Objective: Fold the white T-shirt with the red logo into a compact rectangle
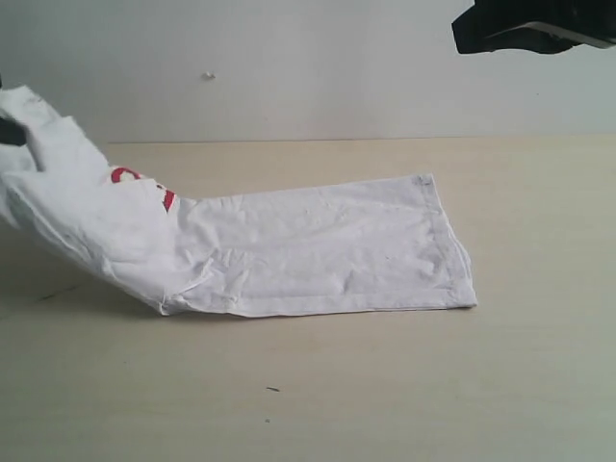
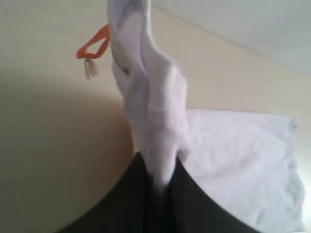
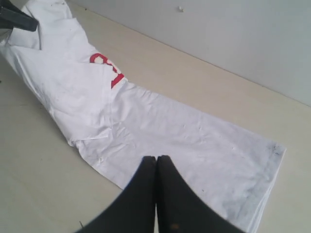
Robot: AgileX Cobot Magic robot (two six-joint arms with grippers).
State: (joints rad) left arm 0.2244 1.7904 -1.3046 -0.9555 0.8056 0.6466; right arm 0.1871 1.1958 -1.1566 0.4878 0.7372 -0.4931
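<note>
The white T-shirt [image 1: 318, 250] lies folded into a long strip on the table, its hem end flat at the right. Its collar end is lifted off the table at the far left. A bit of the red logo [image 1: 135, 183] shows on the raised part, also visible as the red logo [image 3: 104, 65] in the right wrist view. My left gripper [image 2: 159, 167] is shut on the bunched white T-shirt [image 2: 155, 111]; an orange neck tag [image 2: 95, 46] hangs beside the cloth. In the exterior view only a dark tip of the left gripper [image 1: 10, 130] shows at the edge. My right gripper [image 3: 156, 159] is shut and empty, high above the white T-shirt [image 3: 194, 145].
The pale wooden table [image 1: 385, 385] stretches in front of and behind the shirt. A white wall [image 1: 308, 67] backs it. The right arm's dark body [image 1: 534, 27] hangs at the upper right of the exterior view.
</note>
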